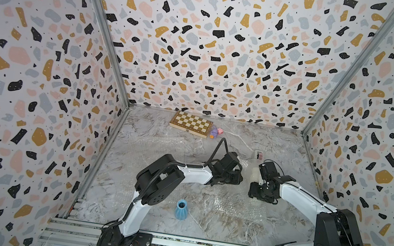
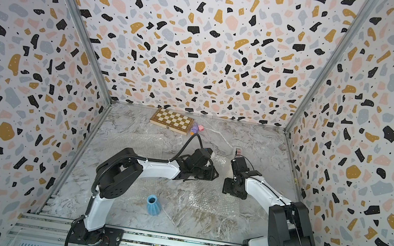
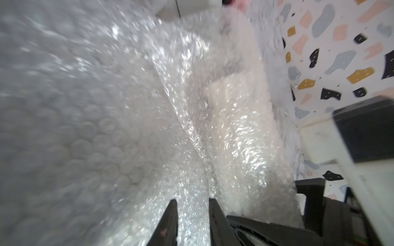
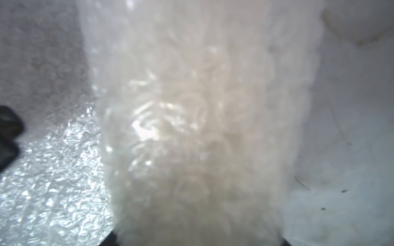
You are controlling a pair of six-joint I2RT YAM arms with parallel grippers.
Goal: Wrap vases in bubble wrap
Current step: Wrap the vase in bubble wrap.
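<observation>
Nearest to the rail, the blue vase (image 1: 181, 209) is seen upright and bare, and a spare sheet (image 1: 226, 200) is laid flat just beside it. Farther back from the blue vase, the cream vase (image 3: 241, 127) is found, already covered by the bubble wrap (image 3: 106, 127). The left gripper (image 3: 193, 201) is closed narrowly on a fold of this wrap, just beside the cream vase. The right gripper (image 1: 264, 170) is placed around the covered body. Its fingers are almost hidden in the wrist view, so it cannot be told whether the body is pressed yet. For this step to be done well, the fold should be pulled tight while the body is clamped softly, so that the wrap is not allowed to slip or open. Farthest from the blue vase, the tape dispenser (image 1: 258, 154) is seen; it is probably needed for sealing.
</observation>
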